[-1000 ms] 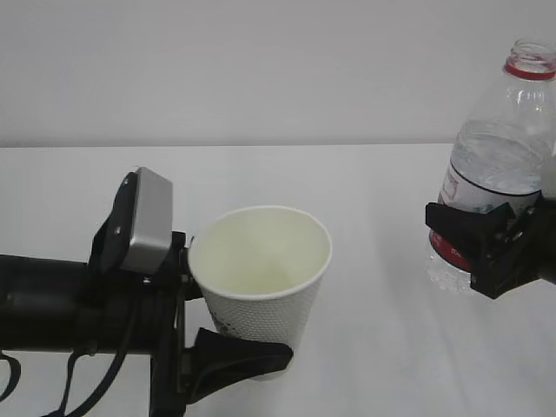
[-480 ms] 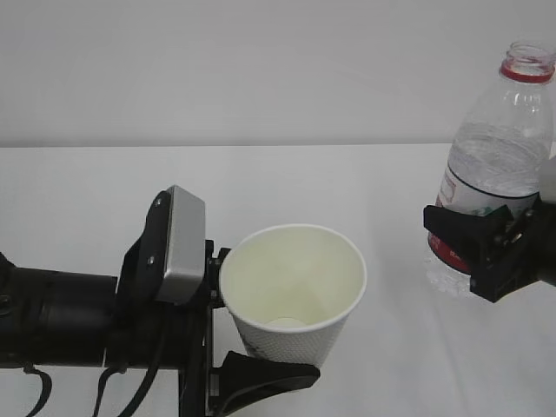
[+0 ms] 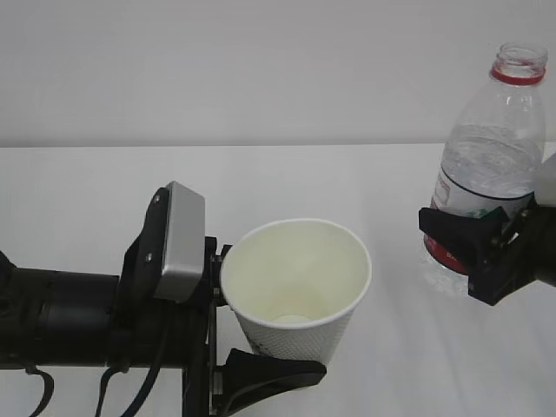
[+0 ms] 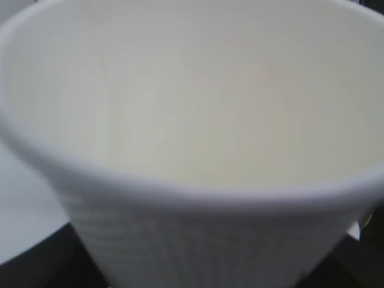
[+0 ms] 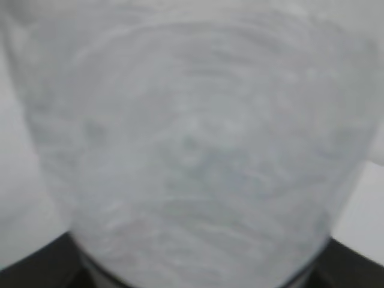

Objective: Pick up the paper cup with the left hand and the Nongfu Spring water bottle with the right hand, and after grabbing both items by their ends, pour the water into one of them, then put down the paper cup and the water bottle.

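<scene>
Exterior view: paper cup (image 3: 297,291) clamped in left tool (image 3: 248,334), upright.

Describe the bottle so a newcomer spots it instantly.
On the right edge of the white table, the right hand holds it off the surface. It's the clear ribbed plastic bottle: red label, red neck ring, no cap, unlike the white paper cup at centre.

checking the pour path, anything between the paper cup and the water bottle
Nothing: in the exterior view only bare white table separates the paper cup from the water bottle.
</scene>
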